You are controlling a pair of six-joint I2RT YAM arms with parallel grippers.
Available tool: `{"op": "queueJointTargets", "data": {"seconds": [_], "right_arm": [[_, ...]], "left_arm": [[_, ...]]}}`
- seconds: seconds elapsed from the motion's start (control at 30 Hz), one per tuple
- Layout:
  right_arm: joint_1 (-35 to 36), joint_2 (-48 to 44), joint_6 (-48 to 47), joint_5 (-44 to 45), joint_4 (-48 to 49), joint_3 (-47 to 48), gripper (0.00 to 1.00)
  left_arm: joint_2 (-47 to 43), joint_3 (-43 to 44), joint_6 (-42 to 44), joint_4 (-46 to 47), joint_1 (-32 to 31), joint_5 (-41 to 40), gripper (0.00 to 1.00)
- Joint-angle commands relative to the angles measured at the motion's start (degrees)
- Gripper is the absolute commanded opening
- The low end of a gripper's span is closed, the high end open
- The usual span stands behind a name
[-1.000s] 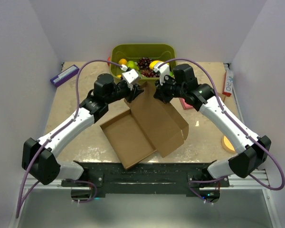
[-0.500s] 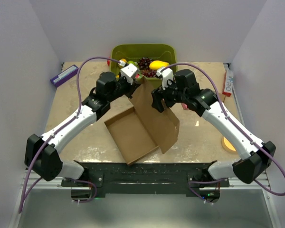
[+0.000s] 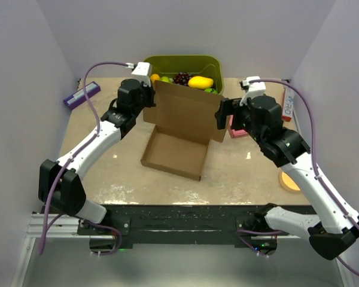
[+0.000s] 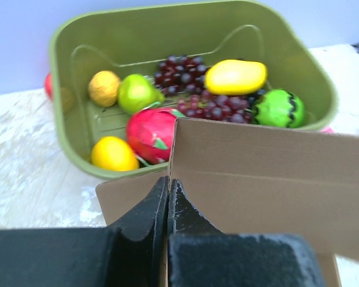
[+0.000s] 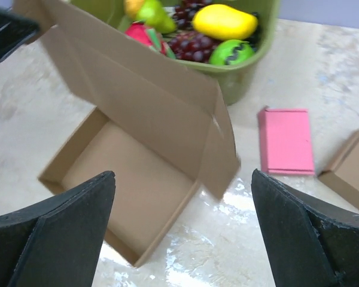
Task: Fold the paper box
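Holdings on the tabletop (image 3: pixel 119 179), listed from its left edge to its right.

1. Purple flat packet (image 3: pixel 82 94), far-left corner, well apart from the work.
2. Left pincer (image 4: pixel 168 190): closed on the upper left corner of the box lid, with cardboard pinched between its fingers.
3. The paper box (image 3: pixel 173 152): its tray lies flat around the middle of the tabletop. The lid stands upright from the tray's far edge, its long axis running left to right. A side flap hangs from the lid's right end.
4. Green basket (image 3: pixel 179 58): far edge, directly behind the raised lid, holding assorted fruit.
5. Right pincer (image 3: pixel 222 118): fingers spread wide and gripping nothing, just beside the lid's right end. Whether it touches the cardboard cannot be told.
6. Pink block (image 5: pixel 285 140): flat on the tabletop, right of the box.
7. Small cardboard box (image 5: pixel 349 169): just right of the pink block.
8. White and red packet (image 3: pixel 286 101), right edge; orange disc (image 3: pixel 289 181), near-right area.

Assessment: the lid spans the gap between the two pincers, anchored only on the left. Closing probably means swinging it toward the near edge over the tray. The right flap lies nearer the right arm.
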Motion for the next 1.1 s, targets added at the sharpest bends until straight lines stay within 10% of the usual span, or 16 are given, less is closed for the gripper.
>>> {"op": "queueJointTargets", "data": {"seconds": [0.0, 0.3, 0.53, 0.63, 1.07], "right_arm": [[-2.1, 0.5, 5.1, 8.8, -1.8, -0.5, 0.99], [-13.6, 1.0, 12.6, 10.9, 1.8, -12.0, 0.99], [-28.8, 0.5, 13.8, 7.1, 4.2, -23.0, 0.99], [-37.8, 1.6, 14.4, 5.8, 4.8, -26.8, 0.99], [-47.7, 9.0, 22.6, 11.7, 1.5, -31.7, 0.99]], "left_arm": [[1.7, 3.5, -6.9, 2.0, 2.6, -4.4, 0.0], [2.2, 3.5, -8.8, 1.0, 4.1, -1.6, 0.0], [-0.8, 2.1, -6.0, 0.5, 4.0, 1.0, 0.72], [-3.4, 0.9, -4.6, -1.3, 4.0, 1.1, 0.88], [-17.9, -14.4, 1.1, 4.0, 4.0, -0.2, 0.98]]}}
